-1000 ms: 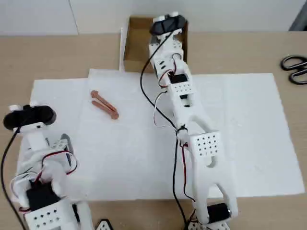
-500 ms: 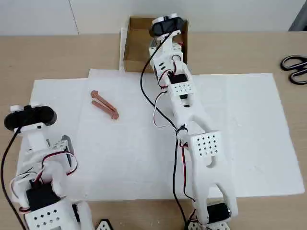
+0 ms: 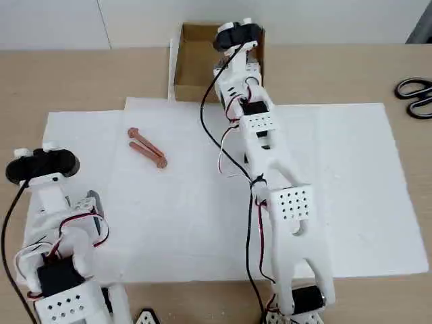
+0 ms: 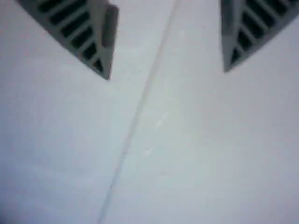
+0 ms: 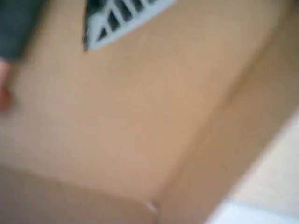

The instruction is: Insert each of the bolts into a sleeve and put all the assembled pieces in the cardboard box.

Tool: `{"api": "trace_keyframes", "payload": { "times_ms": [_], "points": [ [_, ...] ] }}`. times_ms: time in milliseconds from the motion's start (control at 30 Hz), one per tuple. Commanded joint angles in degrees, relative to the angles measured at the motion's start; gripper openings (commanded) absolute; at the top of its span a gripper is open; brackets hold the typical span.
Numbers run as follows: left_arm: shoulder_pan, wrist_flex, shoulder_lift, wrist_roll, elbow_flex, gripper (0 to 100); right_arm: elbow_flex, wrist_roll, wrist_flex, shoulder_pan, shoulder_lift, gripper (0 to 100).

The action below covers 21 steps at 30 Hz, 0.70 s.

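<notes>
Two copper-coloured bolts [image 3: 146, 147] lie side by side on the white sheet [image 3: 337, 169], left of centre. The cardboard box [image 3: 192, 64] stands open at the table's far edge. My right gripper [image 3: 233, 64] hangs inside it; the right wrist view shows the brown box floor [image 5: 140, 121] close below. There my right gripper [image 5: 56, 42] is open near a dark sleeve [image 5: 16, 23] with a reddish bolt end [image 5: 3, 86] beside it, both blurred. My left gripper [image 3: 88, 201] hovers low over the sheet's near-left part, open and holding nothing [image 4: 166, 46].
Black scissors [image 3: 415, 98] lie on the bare wooden table at the far right. The right arm stretches across the sheet's middle toward the box. A crease [image 4: 135, 121] in the sheet runs under the left gripper.
The right arm has shifted slightly to the right over the box. The left arm and the two bolts have not moved.
</notes>
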Motion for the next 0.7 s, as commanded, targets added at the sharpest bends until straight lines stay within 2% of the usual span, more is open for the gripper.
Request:
{"api": "trace_keyframes", "payload": {
  "times_ms": [0,367,667],
  "points": [
    [-0.2,0.1,-0.3,-0.4,-0.1,15,-3.5,-0.3,9.2,1.5,-10.9,24.8],
    [-0.1,0.1,-0.3,-0.4,-0.2,15,-3.5,-0.3,43.0,6.1,-27.9,24.8],
    [-0.1,0.1,-0.3,-0.4,-0.2,15,-3.4,-0.5,72.6,6.3,-32.7,24.8]
  ]
}}
